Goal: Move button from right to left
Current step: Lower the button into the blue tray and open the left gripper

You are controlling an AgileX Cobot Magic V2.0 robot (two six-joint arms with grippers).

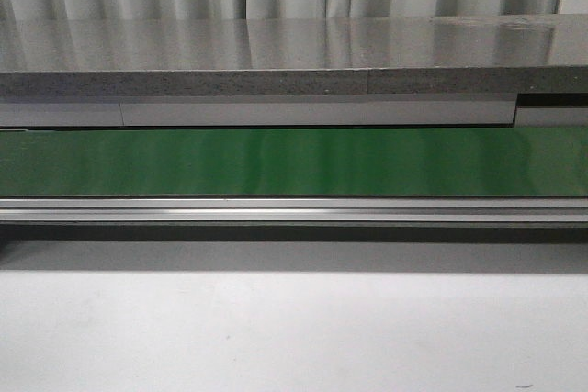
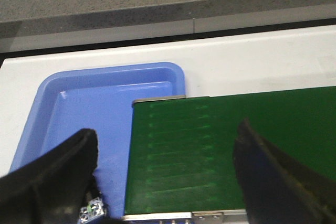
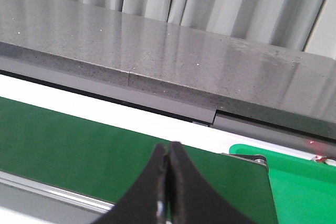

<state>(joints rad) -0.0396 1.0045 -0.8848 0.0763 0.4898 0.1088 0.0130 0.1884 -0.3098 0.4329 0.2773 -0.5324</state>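
No yellow-capped button shows clearly in any view. In the left wrist view a small dark object with silver and green marks (image 2: 90,211) lies in the blue tray (image 2: 105,93), half hidden under one finger; I cannot tell if it is the button. My left gripper (image 2: 167,129) is open and empty, over the end of the green conveyor belt (image 2: 210,145) and the tray. My right gripper (image 3: 169,146) is shut with nothing between its fingers, above the belt (image 3: 63,140). Neither gripper shows in the front view.
The green belt (image 1: 294,161) runs across the front view with a metal rail (image 1: 294,210) before it and a grey stone counter (image 1: 276,52) behind. A green tray (image 3: 304,182) sits at the belt's right end. White table (image 1: 294,328) lies in front.
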